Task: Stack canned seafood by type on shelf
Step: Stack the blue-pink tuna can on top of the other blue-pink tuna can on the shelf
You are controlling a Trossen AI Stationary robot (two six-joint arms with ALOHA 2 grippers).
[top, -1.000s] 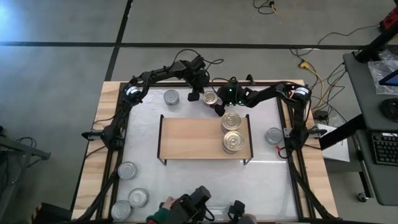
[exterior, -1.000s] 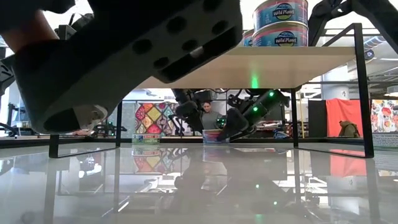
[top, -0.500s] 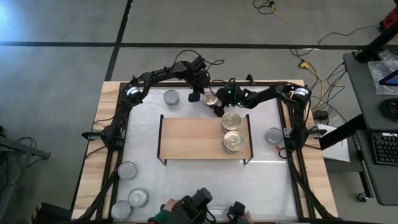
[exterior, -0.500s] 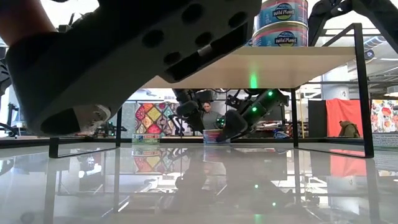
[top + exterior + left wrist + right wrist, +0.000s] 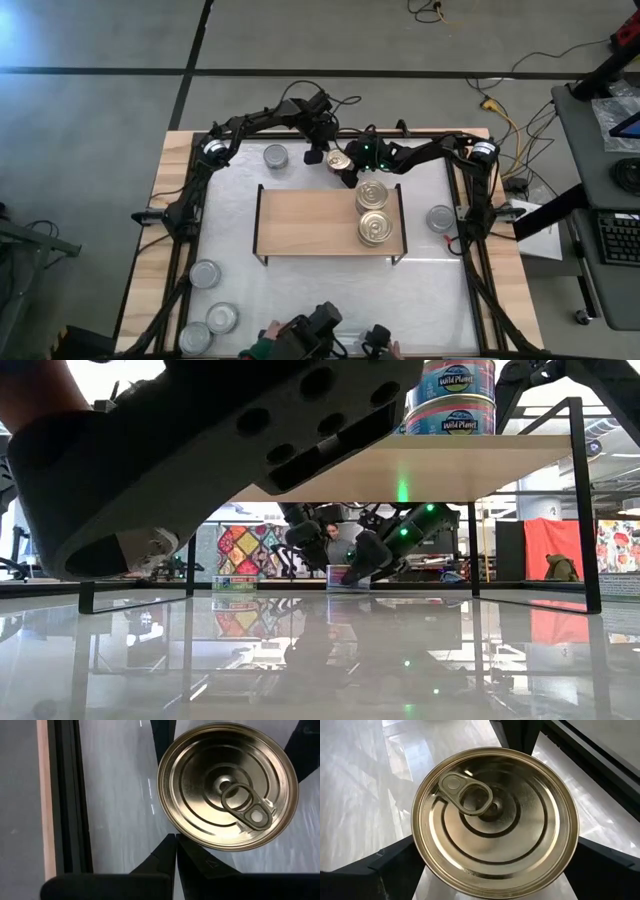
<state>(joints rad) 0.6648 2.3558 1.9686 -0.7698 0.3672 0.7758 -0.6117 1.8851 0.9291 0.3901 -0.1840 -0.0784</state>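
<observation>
Right wrist view shows the right pincer (image 5: pixel 495 880) with its fingers (image 5: pixel 380 870) spread wide on either side of a gold-topped tin (image 5: pixel 495 820), ring-pull up; whether they touch the tin's sides I cannot tell. From the high view this tin (image 5: pixel 340 160) sits on the white bench (image 5: pixel 230 290) just behind the shelf's (image 5: pixel 310 220) back edge, with the right pincer (image 5: pixel 352 168) at it from the right. The left pincer (image 5: pixel 318 152) hangs just beside the tin on its other side, fingers (image 5: pixel 167 855) pressed together, holding nothing. On the shelf's right end stand gold-topped tins (image 5: pixel 372 210), a stack of two with at least one more behind it. Silver-topped tins lie on the bench: one (image 5: pixel 275 156) at the back left, one (image 5: pixel 440 218) right of the shelf, three (image 5: pixel 205 273) at the front left.
</observation>
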